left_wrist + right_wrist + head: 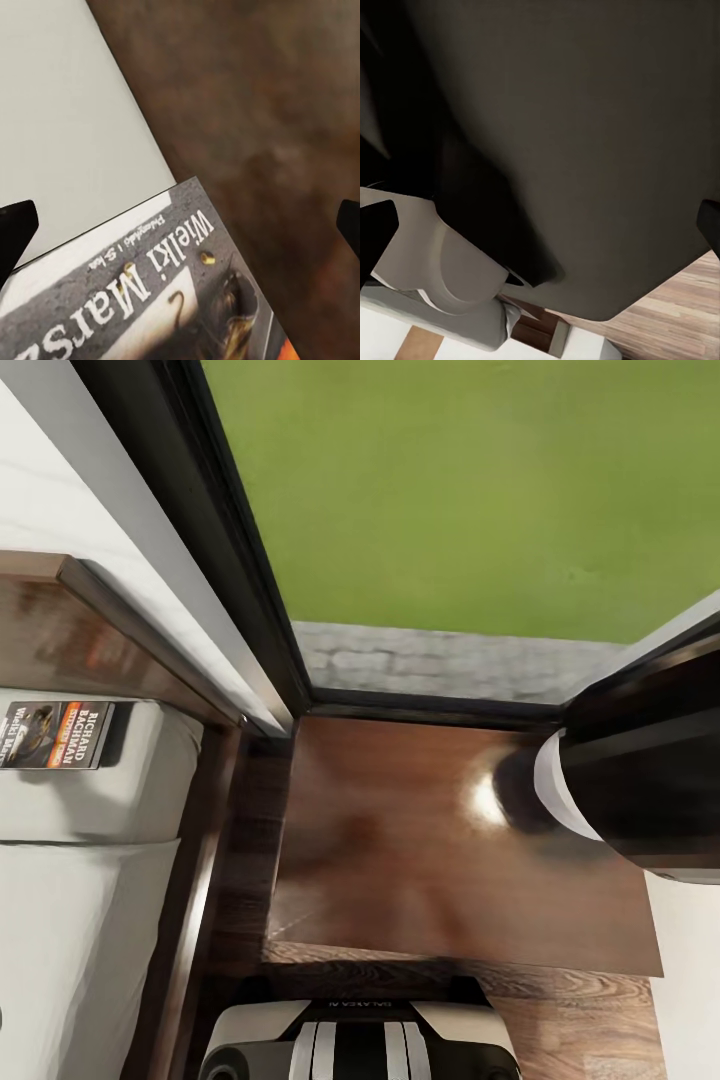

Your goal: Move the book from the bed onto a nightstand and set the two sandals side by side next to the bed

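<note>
The head view looks steeply down into a corner of the bedroom. The nightstand [440,850], a dark brown cabinet with a glossy top carrying a bright highlight, stands directly ahead of the robot's base [360,1040], against the dark-framed window [250,590]. Green grass [480,490] and a strip of grey paving show beyond the glass. Wood-plank floor [590,1020] shows in front of the nightstand.

The bed [90,880] lies to the left of the nightstand, just beside it; its dark wooden headboard [80,630] runs along the white wall [60,500]. The book [55,734] rests flat on the off-white mattress close to the headboard, well apart from the nightstand.

In the left wrist view, the book [150,292] lies partly on the mattress [67,112] edge, with brown wood [262,97] beyond. The left gripper [184,225] has its jaws spread wide, its dark fingertips [15,229] at opposite picture edges, pinching nothing.

In the right wrist view, the right gripper [547,225] likewise has its jaws spread, facing a large dark robot body [577,135], with floor planks [675,300] below.
</note>
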